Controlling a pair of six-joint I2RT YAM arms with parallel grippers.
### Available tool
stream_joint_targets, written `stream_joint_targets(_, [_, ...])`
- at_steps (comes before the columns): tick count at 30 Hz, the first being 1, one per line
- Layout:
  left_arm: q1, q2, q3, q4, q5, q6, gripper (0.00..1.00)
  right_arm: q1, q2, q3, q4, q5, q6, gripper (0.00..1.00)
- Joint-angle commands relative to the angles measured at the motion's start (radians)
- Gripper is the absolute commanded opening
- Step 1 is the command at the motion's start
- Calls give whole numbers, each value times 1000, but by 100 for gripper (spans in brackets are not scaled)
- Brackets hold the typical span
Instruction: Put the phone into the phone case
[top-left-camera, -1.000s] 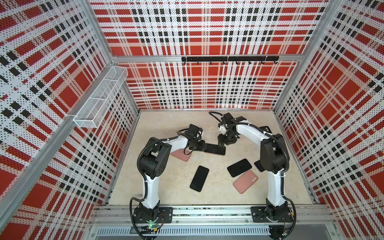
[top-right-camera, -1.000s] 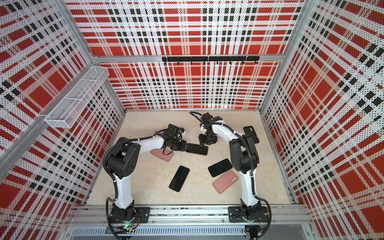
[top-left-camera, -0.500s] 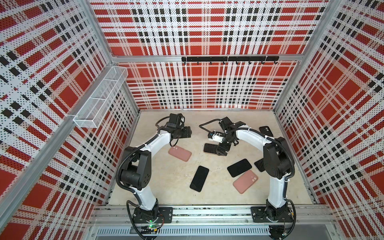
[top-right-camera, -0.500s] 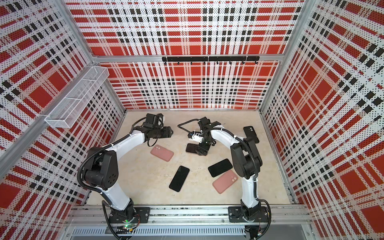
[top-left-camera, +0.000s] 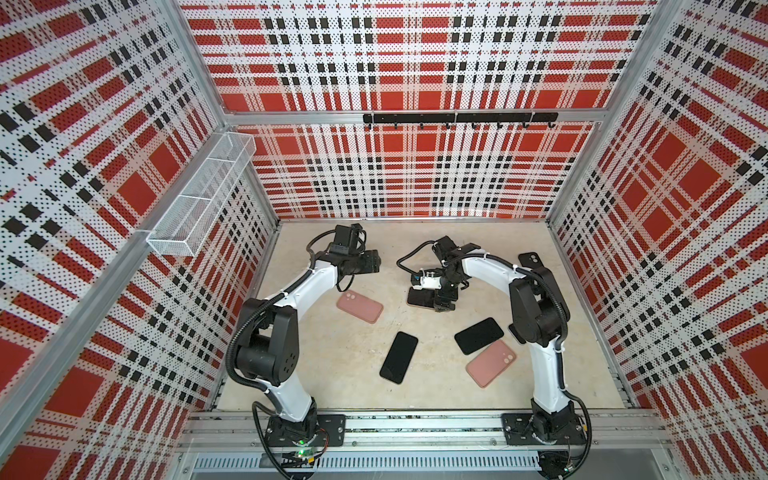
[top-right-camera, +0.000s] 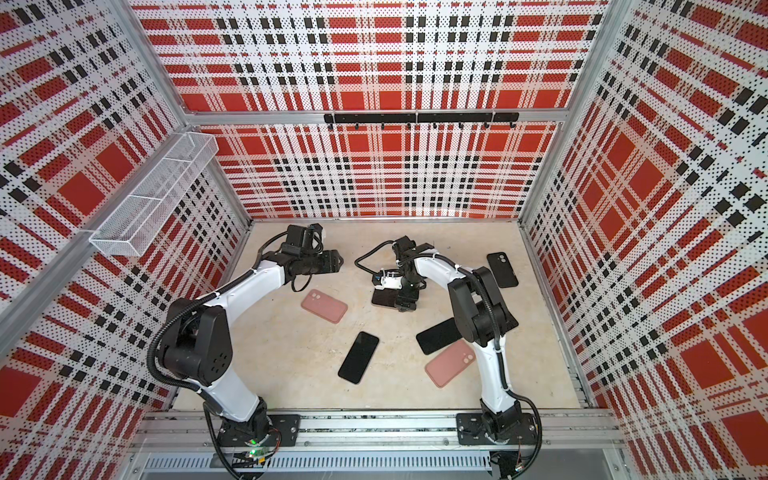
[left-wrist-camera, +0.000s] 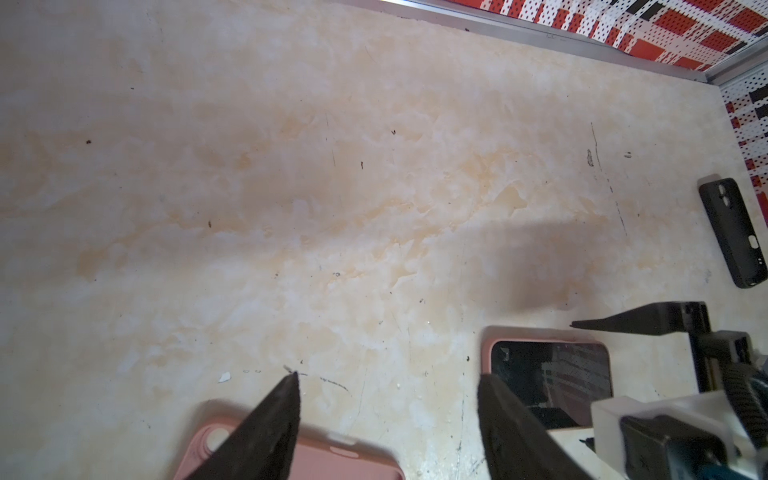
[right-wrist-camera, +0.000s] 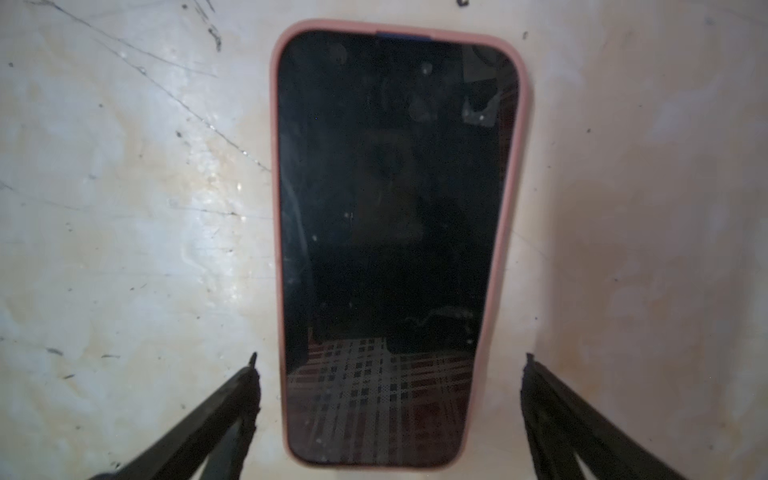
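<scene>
Plainly, the phone (right-wrist-camera: 395, 249) lay screen-up inside its case (right-wrist-camera: 332, 25), flat on the table (right-wrist-camera: 124, 208). In the right wrist view the pink rim ran along both long sides and round both ends, and a thin blue strip showed at the far end between screen and rim. In both top views the phone (top-left-camera: 419, 297) (top-right-camera: 381, 297) sat near the middle of the table, toward the back, partly hidden under the right gripper (top-left-camera: 442, 301).

The right gripper (right-wrist-camera: 390, 357) hung over one end of the phone with its jaws spread wide. One stood on each side of the case, clear of its edges and gripping nothing. Whether the tips touched the table could not be told.

The left gripper (top-left-camera: 374, 264) (left-wrist-camera: 388, 376) was raised over the back left of the table, well apart from the phone. Its jaws stood apart with nothing between them.

A loose pink case (top-left-camera: 359, 306) lay camera-hole side up between the left arm and the phone. Nearer the front lay a black phone (top-left-camera: 399, 356). To its right, a second black phone (top-left-camera: 478, 336) touched a second pink case (top-left-camera: 491, 363). A black case (top-left-camera: 530, 261) lay at the back right, just beside the right arm.
</scene>
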Motion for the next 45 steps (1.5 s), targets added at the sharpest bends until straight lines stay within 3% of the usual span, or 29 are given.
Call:
stream_joint_targets(1, [8,-39,-6,-5,13,20,70,-1,45,45,-41,-23,-41,100])
stream_joint_targets(9, [15,-39,-8,-3,24,18,70,-1,75,36,-57,-25,-40,100])
stream_joint_targets(16, [15,-37,-10,0,31,17,70,-1,68,21,-36,-6,-5,89])
stream_joint_targets(25, [15,-51,-10,0,35,16,70,-18,-63,-24,99,3,153,77])
stream_joint_targets(36, [13,-51,-11,-1,31,13,70,-119,-198,-163,379,90,523,70])
stream_joint_targets(45, [3,-34,-17,3,45,7,70,-186,-78,-37,472,280,960,69])
